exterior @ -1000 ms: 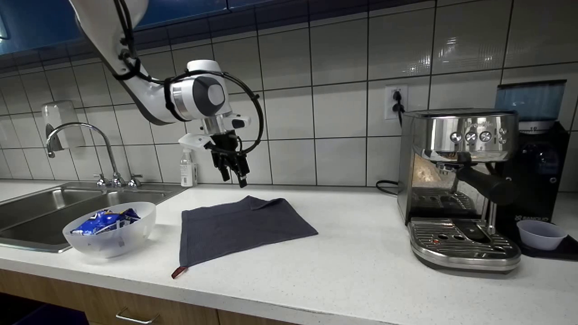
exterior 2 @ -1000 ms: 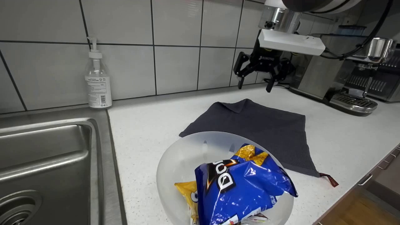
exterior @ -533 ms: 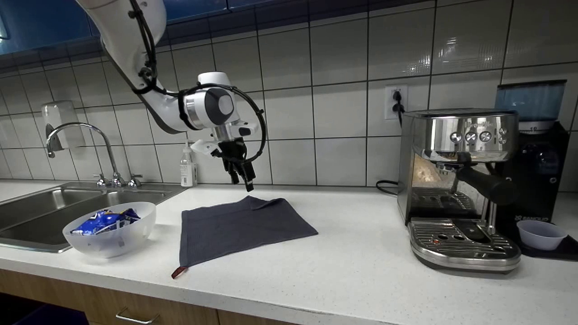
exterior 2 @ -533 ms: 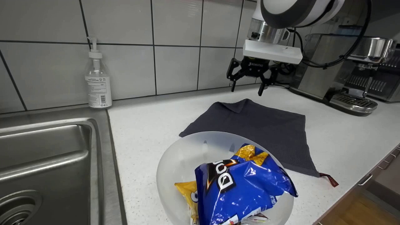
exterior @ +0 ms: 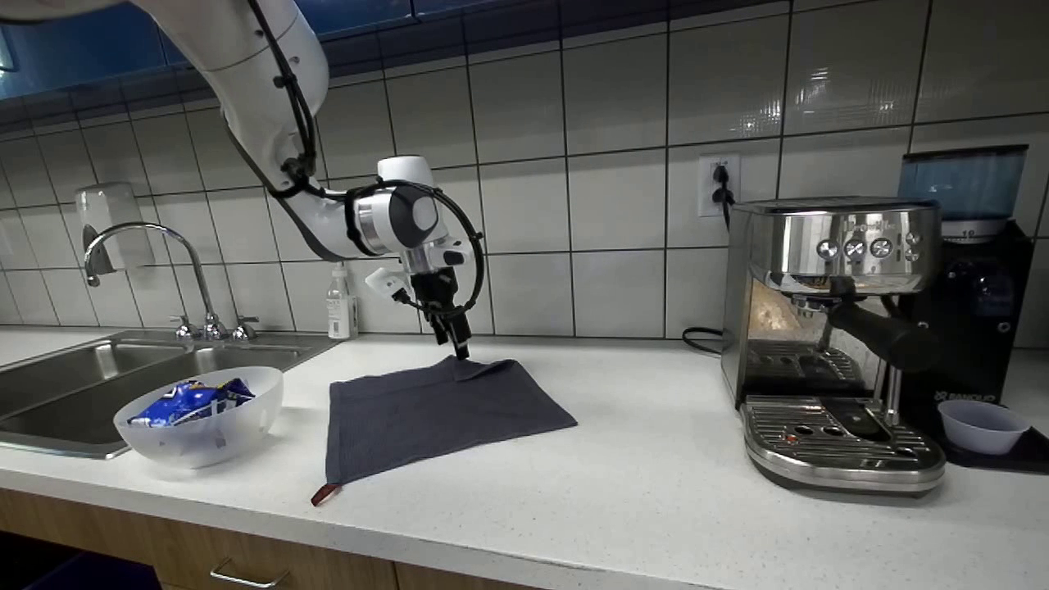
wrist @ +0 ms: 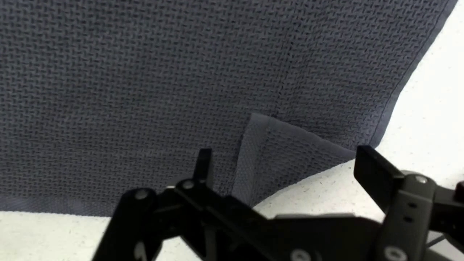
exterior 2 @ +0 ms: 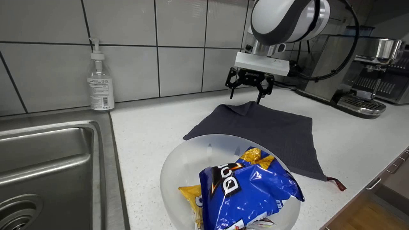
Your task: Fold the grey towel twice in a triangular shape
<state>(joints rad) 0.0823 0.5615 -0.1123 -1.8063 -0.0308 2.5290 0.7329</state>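
while the faucet [exterior: 139, 225] arches at far left in an exterior view, the drain [exterior 2: 19, 210] appears in an exterior view without it. next is the bowl [exterior: 205, 447] with its blue bag [exterior: 190, 401]. then the grey towel [exterior: 442, 422] lies on the counter [exterior: 656, 442], its weave plainest in the wrist view. its far edge lies just below the gripper [exterior 2: 244, 100], whose fingers stand wide apart, flanking a turned-over flap [wrist: 286, 159] there; touching or not, i cannot tell. further right stands the coffee machine [exterior: 844, 266].

Kitch. w/ sink [exterior 2: 48, 143] & espresso mach. [exterior: 844, 254]
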